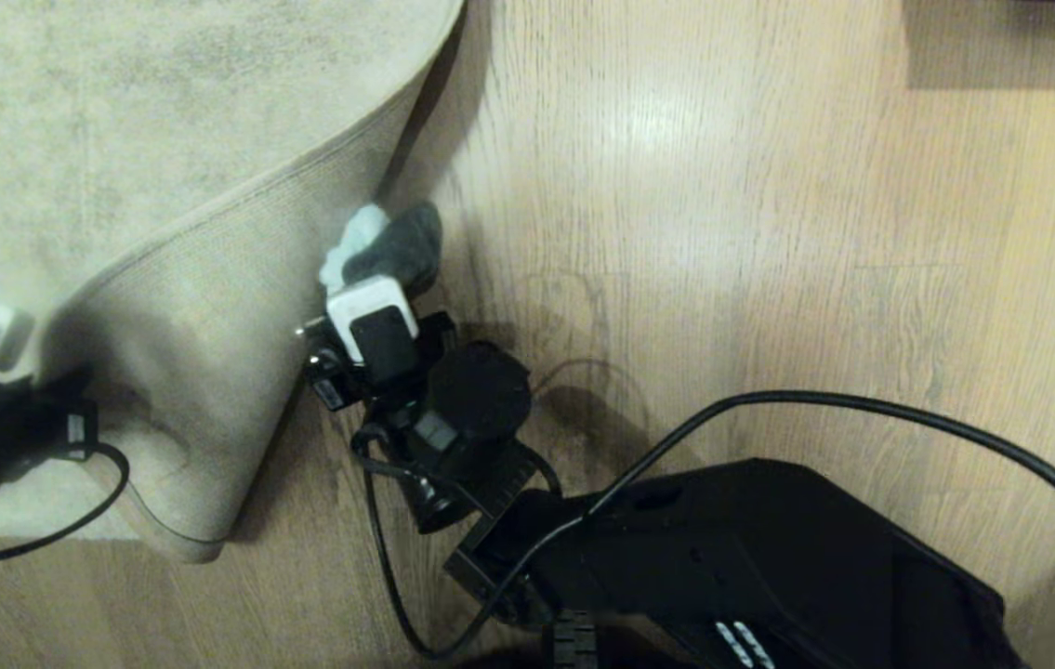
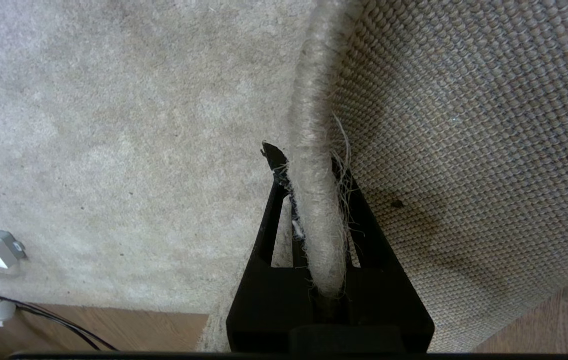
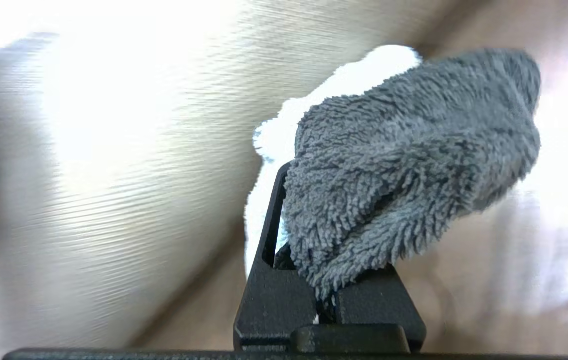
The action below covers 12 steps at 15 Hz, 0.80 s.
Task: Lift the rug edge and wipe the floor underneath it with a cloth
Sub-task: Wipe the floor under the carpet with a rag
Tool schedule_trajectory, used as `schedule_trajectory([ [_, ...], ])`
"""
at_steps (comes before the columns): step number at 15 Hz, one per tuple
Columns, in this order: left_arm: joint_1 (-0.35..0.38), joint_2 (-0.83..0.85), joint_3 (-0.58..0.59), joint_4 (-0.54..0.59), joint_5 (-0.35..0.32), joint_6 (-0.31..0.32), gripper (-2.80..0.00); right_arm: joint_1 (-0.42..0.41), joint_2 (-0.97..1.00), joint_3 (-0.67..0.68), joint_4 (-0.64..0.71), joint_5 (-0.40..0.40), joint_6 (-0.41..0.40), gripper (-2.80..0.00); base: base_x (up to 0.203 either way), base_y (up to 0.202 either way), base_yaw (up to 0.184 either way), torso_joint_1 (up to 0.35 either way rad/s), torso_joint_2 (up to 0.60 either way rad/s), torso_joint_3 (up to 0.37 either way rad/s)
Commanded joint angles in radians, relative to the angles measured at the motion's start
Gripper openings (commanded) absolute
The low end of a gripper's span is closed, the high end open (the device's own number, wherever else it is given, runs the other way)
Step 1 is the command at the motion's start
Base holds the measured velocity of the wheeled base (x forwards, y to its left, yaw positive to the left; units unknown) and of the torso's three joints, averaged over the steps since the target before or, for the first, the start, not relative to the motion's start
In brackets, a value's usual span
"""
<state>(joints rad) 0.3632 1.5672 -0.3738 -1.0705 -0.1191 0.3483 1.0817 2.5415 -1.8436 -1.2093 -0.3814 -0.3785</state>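
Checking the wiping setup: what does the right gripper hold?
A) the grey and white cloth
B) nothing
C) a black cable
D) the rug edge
A: the right gripper is shut on the cloth, close to the raised rug edge, which the left gripper clamps.

Rug edge [image 1: 211, 307] lifted; cloth [image 1: 392, 246] in right gripper.

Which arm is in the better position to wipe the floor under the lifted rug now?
The right. The right gripper grips the cloth beside the floor at the raised fold. The left gripper is clamped on the rug edge, holding it up.
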Motion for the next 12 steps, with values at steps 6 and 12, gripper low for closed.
schedule_trajectory([
  [6, 0.001, -0.006, 0.003, -0.007, -0.001, 0.000, -2.80, 0.115, 0.003, 0.308, -0.156, -0.016, 0.002, -2.80, 0.000, 0.000, 0.000, 0.000, 0.00, 0.000],
  [12, 0.000, -0.001, 0.010, -0.006, -0.001, 0.000, -2.80, 0.141, 0.119, 0.376, -0.235, -0.011, 0.049, -2.80, 0.000, 0.000, 0.000, 0.000, 0.00, 0.000],
])
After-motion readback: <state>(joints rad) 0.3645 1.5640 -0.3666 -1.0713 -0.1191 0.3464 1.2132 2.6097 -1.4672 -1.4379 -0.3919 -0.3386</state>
